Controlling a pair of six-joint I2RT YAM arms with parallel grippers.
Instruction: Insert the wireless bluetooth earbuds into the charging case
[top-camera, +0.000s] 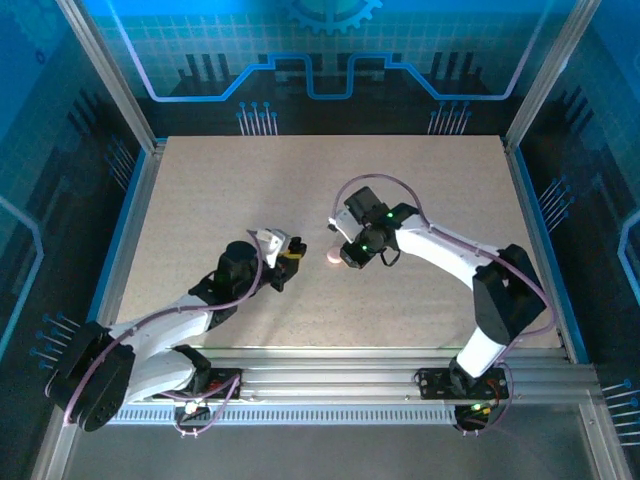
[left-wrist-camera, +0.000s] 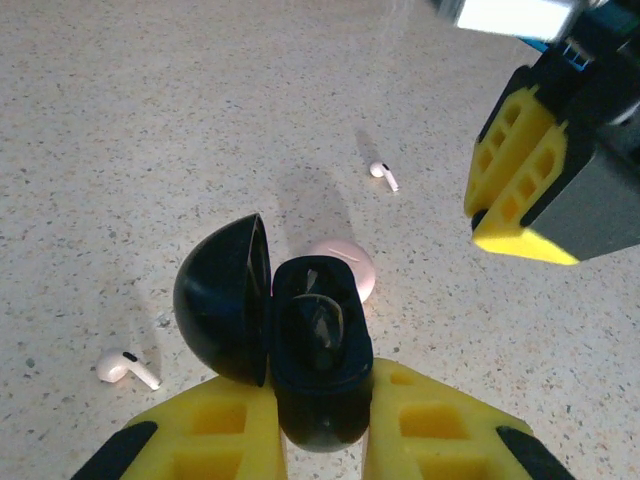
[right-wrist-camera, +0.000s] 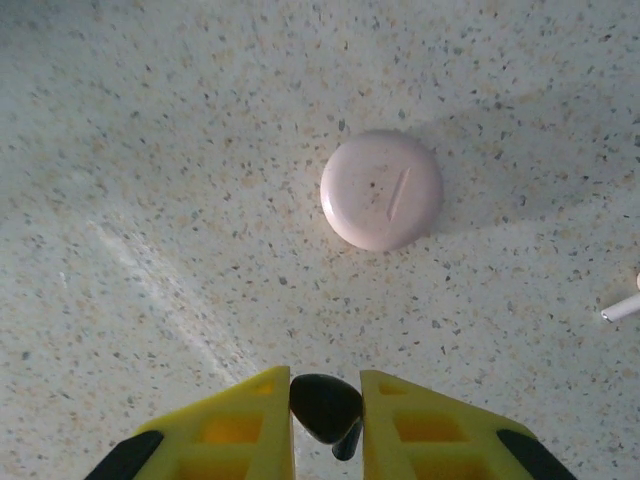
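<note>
My left gripper (left-wrist-camera: 320, 432) is shut on a black charging case (left-wrist-camera: 318, 345) with its lid (left-wrist-camera: 222, 305) swung open to the left; a dark earbud seems to sit in it. My right gripper (right-wrist-camera: 327, 420) is shut on a small black earbud (right-wrist-camera: 325, 403), well above the table. A round pale pink case (right-wrist-camera: 381, 190), lid closed, lies flat ahead of it, between the two grippers (top-camera: 332, 257). Two tiny white earbuds lie loose on the table: one (left-wrist-camera: 125, 368) left of the black case, one (left-wrist-camera: 383, 175) beyond the pink case (left-wrist-camera: 352, 268).
A yellow finger of the right gripper (left-wrist-camera: 520, 170) hangs close at the upper right of the left wrist view. A white earbud stem (right-wrist-camera: 622, 308) shows at the right edge. The speckled tabletop (top-camera: 250, 190) is bounded by metal rails and glass walls.
</note>
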